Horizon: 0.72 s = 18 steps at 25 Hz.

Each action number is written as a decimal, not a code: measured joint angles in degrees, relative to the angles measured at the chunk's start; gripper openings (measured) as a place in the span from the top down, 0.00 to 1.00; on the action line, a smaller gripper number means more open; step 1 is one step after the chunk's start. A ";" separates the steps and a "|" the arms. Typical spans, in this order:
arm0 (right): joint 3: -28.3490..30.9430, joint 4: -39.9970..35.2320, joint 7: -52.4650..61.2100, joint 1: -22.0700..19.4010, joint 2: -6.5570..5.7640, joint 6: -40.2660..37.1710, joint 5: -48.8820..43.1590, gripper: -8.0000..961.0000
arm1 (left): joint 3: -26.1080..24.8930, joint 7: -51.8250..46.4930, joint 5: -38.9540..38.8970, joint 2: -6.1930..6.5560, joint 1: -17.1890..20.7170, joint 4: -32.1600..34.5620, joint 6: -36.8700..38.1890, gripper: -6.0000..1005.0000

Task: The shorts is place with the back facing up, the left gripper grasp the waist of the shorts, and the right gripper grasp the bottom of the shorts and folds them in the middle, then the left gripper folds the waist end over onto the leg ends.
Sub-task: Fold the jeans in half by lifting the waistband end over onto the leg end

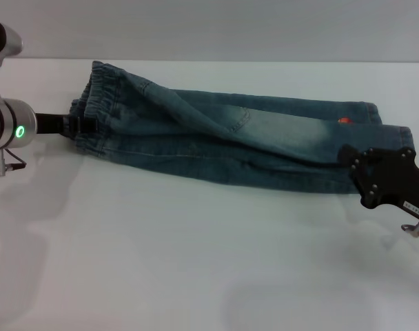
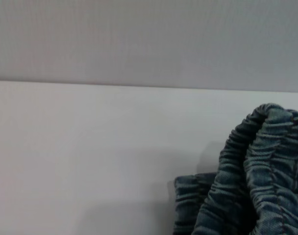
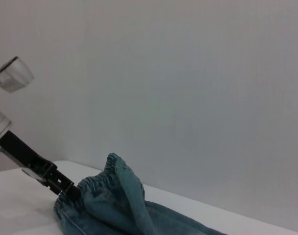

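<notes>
The shorts (image 1: 223,141) lie folded lengthwise across the white desk (image 1: 196,262). The left gripper (image 1: 75,125) is clenched on the elastic waistband at the left end. The right gripper (image 1: 347,157) sits at the leg ends; its grasp cannot be determined.

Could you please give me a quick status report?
Left end effector clamped on waistband. Right end effector at leg ends. Blue denim shorts folded lengthwise on white table. Nothing obstructing.
</notes>
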 joint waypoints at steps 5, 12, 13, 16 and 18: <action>-0.02 0.00 0.07 0.08 0.00 0.05 0.00 0.99 | -0.07 0.05 0.04 0.06 -0.55 1.10 -0.02 0.18; -0.02 0.00 0.10 -0.07 0.00 0.21 0.00 0.99 | 0.24 0.13 0.04 0.05 -0.91 1.77 -0.18 0.18; -0.02 -0.01 0.10 -0.07 0.00 0.26 0.00 0.99 | 0.26 0.13 0.04 0.04 -0.97 1.90 -0.17 0.18; -0.02 0.00 0.10 -0.06 0.00 0.31 0.00 0.99 | 0.40 0.13 -0.04 -0.03 -1.02 2.01 -0.35 0.18; -0.02 0.00 0.10 -0.13 0.00 0.53 0.00 0.99 | 0.45 0.13 -0.12 -0.04 -1.05 2.01 -0.41 0.18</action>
